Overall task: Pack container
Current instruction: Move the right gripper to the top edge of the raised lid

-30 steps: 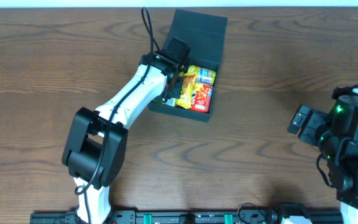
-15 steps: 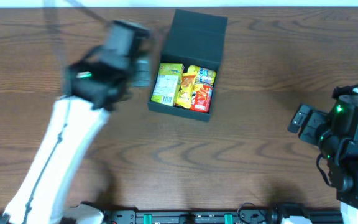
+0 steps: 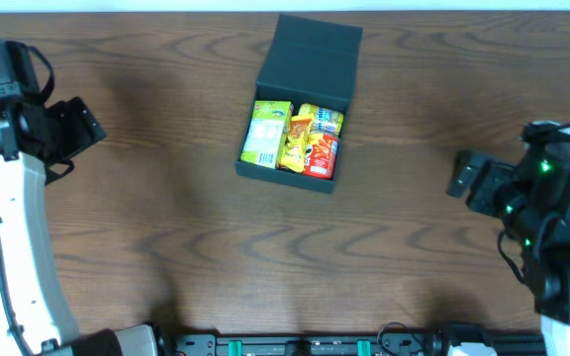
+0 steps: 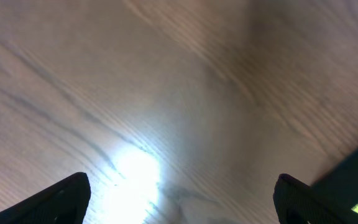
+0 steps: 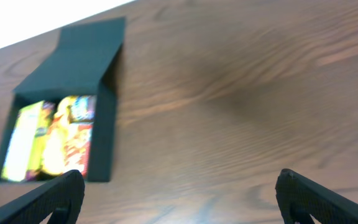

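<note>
Overhead: we see the dark teal-green square cardboard container (image 3: 285,179) standing between the two claws, well apart from both. Its hinged flap lid (image 3: 315,54) is open and laid back on the far side. Packed side by side inside it:
- a small yellow-green carton (image 3: 265,132), nearest the left claw
- a yellow snack packet (image 3: 295,144) in the middle
- a red snack packet (image 3: 323,155), nearest the right claw
- another yellow packet (image 3: 325,119), behind the red one

The left claw (image 3: 79,124) hangs over the brown wood-grain table (image 3: 414,247), and the container is out ahead of its tips. The right claw (image 3: 463,176) faces the container from the other side. From this view we cannot tell how far either claw is spread.

Left wrist: the left claw (image 4: 182,186) is released. Its black fingers (image 4: 61,199) are wide apart, with only blurred, glare-lit table (image 4: 166,74) between them. A dark corner of the container (image 4: 356,174) shows just past the finger on the right of this view, with a sliver of yellow below it.

Right wrist: the right claw (image 5: 179,186) is released too. Its fingers (image 5: 303,196) are spread, with bare table (image 5: 241,93) between them. The container (image 5: 104,143) sits ahead of the claw and off toward the left finger, well away from it and not touching. The lid (image 5: 86,56) lies flat beyond the container, and the carton (image 5: 20,140) and packets are visible inside, blurred.
</note>
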You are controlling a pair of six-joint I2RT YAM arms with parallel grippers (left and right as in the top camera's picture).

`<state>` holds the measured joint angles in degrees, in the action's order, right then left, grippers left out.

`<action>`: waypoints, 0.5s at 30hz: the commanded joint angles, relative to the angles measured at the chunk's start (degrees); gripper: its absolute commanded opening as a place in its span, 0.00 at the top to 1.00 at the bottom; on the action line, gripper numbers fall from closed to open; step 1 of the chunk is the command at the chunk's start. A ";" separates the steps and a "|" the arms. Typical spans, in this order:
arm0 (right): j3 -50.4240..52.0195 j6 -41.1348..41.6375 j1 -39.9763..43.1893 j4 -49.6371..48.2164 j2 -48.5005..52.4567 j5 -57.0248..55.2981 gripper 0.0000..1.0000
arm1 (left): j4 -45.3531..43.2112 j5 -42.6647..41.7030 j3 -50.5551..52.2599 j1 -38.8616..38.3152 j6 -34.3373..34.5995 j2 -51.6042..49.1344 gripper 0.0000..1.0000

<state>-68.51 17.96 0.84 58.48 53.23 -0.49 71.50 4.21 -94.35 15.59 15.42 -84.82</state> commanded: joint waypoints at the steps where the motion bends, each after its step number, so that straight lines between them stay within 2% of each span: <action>1: -0.13 5.38 -2.05 -0.79 6.27 6.10 0.01 | 0.52 -1.70 0.17 0.94 0.04 -2.19 0.05; 6: -6.56 10.56 -8.00 -2.49 20.44 7.61 0.01 | 0.46 -1.68 0.17 0.90 0.04 -3.21 0.05; 9: -16.41 12.68 -11.82 -0.09 30.05 7.65 0.01 | 0.48 -1.70 0.17 0.90 0.04 -3.26 0.05; 10: -22.58 12.87 -13.38 1.66 35.34 7.82 0.01 | 0.48 -1.70 0.17 0.90 0.04 -3.26 0.05; 13: -31.34 11.17 -14.40 2.34 44.15 11.82 0.01 | 0.48 -1.70 0.17 0.90 0.04 -3.26 0.05; 15: -33.18 7.45 -14.38 -1.64 48.43 18.49 0.01 | 0.48 -1.70 0.15 0.90 0.04 -3.26 0.05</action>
<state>-98.63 28.05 -13.23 58.67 96.90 10.15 71.79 2.74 -94.30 16.29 15.42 -88.05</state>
